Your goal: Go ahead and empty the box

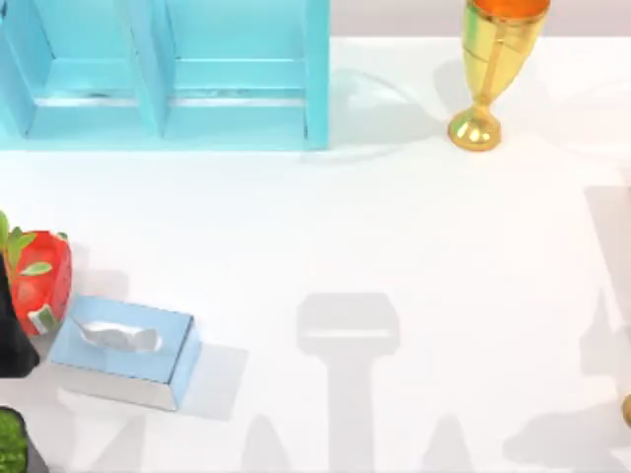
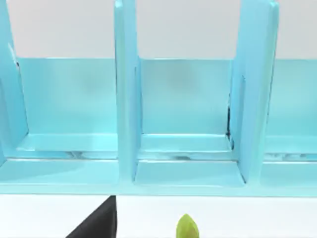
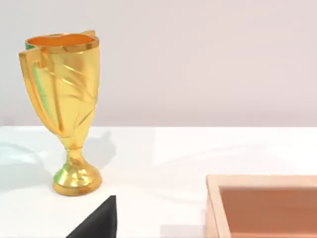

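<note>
The white table [image 1: 414, 227] carried a light blue shelf unit with upright dividers [image 1: 163, 74] at its far left. The right wrist view showed the task's pale wooden box with a reddish-brown floor [image 3: 213, 198] standing on the table, nearer that camera than the cup, and the stretch of floor in view lay bare. A pale blue cardboard tissue box with a white tissue poking out [image 1: 128, 350] sat near the left edge. A shiny gold trophy cup [image 1: 488, 69] stood upright far right. A red strawberry with green leaves [image 1: 41, 276] lay just beside the left gripper [image 1: 14, 340] at the table's left edge. Whether the left gripper held anything, I could not tell. Nor could I tell for the right gripper [image 3: 96, 220].
</note>
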Motion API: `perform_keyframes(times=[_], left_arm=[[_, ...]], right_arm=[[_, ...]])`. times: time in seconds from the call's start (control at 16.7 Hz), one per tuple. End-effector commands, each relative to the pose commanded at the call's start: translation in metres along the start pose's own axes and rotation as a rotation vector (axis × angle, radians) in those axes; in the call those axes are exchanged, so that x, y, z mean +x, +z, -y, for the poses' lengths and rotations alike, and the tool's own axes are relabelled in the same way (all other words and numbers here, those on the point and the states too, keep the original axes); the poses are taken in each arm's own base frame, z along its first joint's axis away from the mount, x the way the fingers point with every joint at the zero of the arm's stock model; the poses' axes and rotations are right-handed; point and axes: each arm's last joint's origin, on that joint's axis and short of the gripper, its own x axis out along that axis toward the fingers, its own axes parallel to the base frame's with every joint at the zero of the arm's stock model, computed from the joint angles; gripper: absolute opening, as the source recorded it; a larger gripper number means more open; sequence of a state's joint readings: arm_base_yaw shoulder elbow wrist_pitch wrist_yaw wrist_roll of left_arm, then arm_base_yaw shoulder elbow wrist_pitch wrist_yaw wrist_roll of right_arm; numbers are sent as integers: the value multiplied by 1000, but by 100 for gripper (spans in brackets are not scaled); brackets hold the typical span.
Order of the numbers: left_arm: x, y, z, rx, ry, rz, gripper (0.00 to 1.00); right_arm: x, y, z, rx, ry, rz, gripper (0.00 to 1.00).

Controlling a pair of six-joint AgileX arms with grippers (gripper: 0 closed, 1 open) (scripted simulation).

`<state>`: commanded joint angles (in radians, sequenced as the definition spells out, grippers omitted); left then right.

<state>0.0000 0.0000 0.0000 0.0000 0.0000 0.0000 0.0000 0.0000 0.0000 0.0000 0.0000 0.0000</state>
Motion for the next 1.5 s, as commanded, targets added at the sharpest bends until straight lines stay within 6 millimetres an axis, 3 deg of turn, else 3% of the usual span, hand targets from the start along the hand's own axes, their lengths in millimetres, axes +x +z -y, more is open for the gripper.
perform_keyframes(times=[0.3,0.6,0.84,1.08,1.5], left_arm=[[0,0,0,0,0,0,100],[0,0,0,0,0,0,100],[0,0,0,0,0,0,100],[0,0,0,0,0,0,100],[0,0,0,0,0,0,100]], right_arm=[[0,11,3,-28,-27,-62,100],[14,54,15,-113,-105,-368,100],[51,81,38,-141,-135,-775,100],[97,88,74,-106,-106,-1170,100],[145,86,131,-12,-16,-1528,100]])
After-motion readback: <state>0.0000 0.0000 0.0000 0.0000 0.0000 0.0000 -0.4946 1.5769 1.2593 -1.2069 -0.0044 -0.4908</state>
